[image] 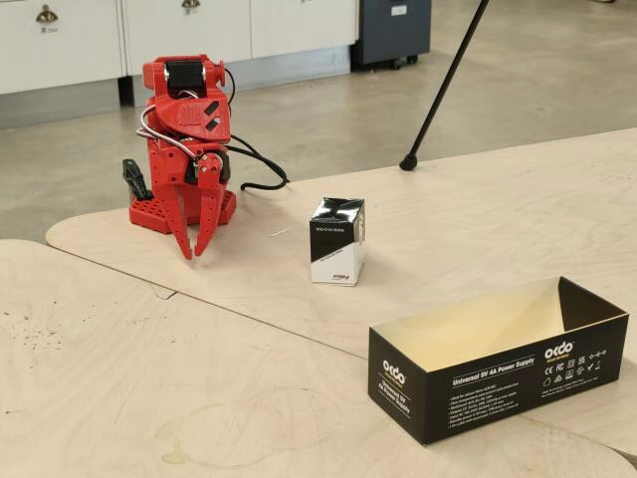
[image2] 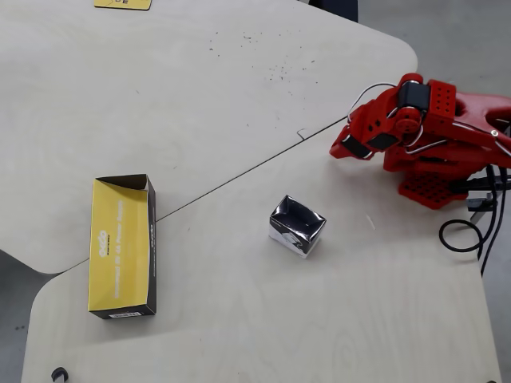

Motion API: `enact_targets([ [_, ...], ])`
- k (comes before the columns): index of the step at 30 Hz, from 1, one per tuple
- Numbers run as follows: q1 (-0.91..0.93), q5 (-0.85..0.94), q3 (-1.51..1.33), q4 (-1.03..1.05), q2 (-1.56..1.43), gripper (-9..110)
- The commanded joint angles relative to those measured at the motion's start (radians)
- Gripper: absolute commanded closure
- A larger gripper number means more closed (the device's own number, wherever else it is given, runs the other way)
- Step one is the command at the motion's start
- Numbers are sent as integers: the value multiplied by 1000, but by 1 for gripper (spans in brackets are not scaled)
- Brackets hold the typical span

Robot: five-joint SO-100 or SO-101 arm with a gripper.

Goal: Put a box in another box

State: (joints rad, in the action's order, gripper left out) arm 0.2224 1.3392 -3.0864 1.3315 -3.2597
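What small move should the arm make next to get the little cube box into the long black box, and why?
Probably swing the gripper out toward the small box and open it. The gripper hangs folded near the arm's base, tips close together and holding nothing. The small box stands untouched on the table, well apart from the long black box, which is empty.

Print on the two boxes in front of me

The long black box (image: 498, 383) reads "Universal 5V 4A Power Supply" in white on its long side, with an "okdo" logo near its right end and again on the short end; the smaller lines and icons beside them are too fine to read. The small black-and-white box (image: 336, 242) carries small print I cannot make out
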Motion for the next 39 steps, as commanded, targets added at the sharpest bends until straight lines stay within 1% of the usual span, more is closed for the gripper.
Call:
enact_targets([
  [1,-14,63,3,52,-9,102],
  [6,-34,64,3,52,-9,101],
  [9,-52,143,3,44,-9,101],
  [10,-49,138,3,17,-9,101],
  [12,-3,3,3,-110,-9,100],
  [14,81,-89,3,-276,-9,87],
  [16,135,-130,5,-434,-11,81],
  [18,176,-152,5,-584,-11,79],
  [20,193,-184,55,-660,26,78],
  [23,196,-285,278,-686,238,76],
  [26,183,-397,630,-548,554,75],
  [30,107,-534,1115,-255,913,72],
  [35,-54,-652,1539,100,1200,63],
  [36,-86,-666,1605,156,1243,63],
  [39,-184,-670,1700,265,1312,62],
])
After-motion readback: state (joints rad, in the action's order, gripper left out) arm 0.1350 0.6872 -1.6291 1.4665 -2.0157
